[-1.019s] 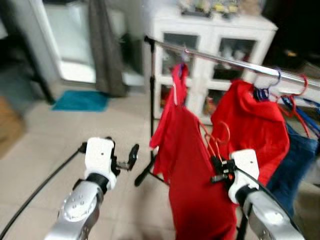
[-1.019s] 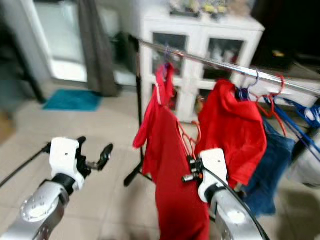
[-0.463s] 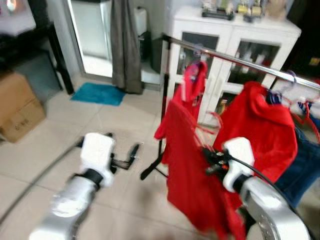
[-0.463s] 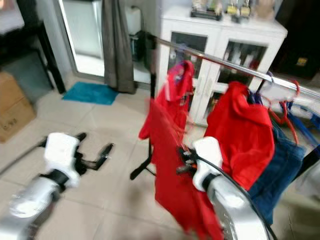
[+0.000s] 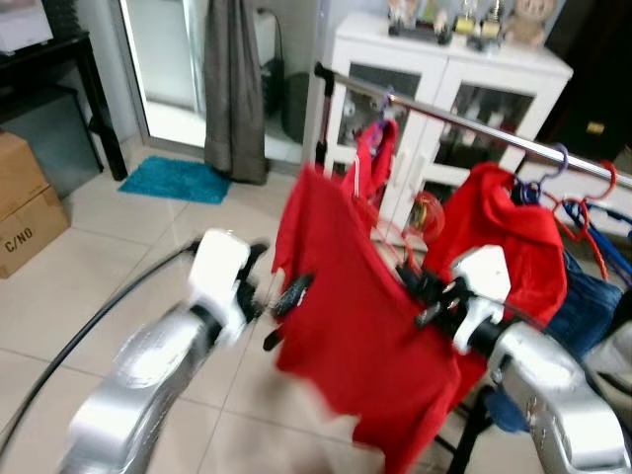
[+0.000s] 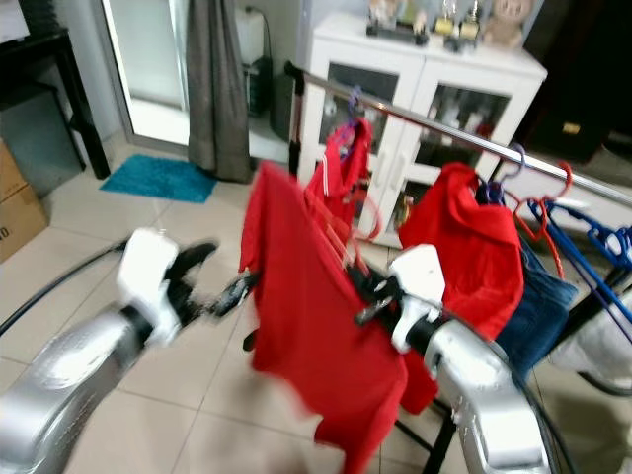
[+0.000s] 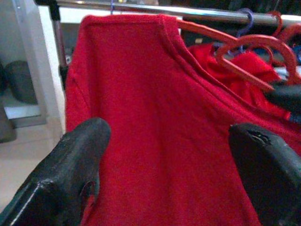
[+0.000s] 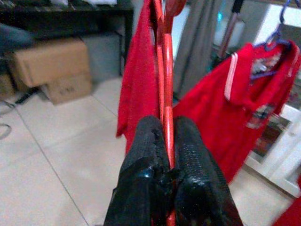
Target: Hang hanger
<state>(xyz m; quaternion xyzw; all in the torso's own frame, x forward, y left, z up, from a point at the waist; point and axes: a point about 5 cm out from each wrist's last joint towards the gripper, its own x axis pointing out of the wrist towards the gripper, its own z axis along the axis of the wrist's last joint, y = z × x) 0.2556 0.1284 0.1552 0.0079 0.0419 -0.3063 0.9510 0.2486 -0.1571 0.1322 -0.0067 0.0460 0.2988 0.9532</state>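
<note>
Right gripper (image 8: pixel 164 155) clamped on red hanger (image 8: pixel 165 84) bearing shirt (image 5: pixel 355 316); left gripper (image 7: pixel 164 165) spread; rail (image 5: pixel 474 123) unreached, hanging pending.

A thin red plastic hanger (image 8: pixel 166 84) carrying a plain red T-shirt (image 5: pixel 351 316) is held up in front of the long silver clothes rail (image 5: pixel 464 122), not yet hooked on it. Its bar is pinched between the closed black fingers (image 8: pixel 190 160) of the right claw (image 8: pixel 165 162). The shirt hangs spread, tilted.
</note>
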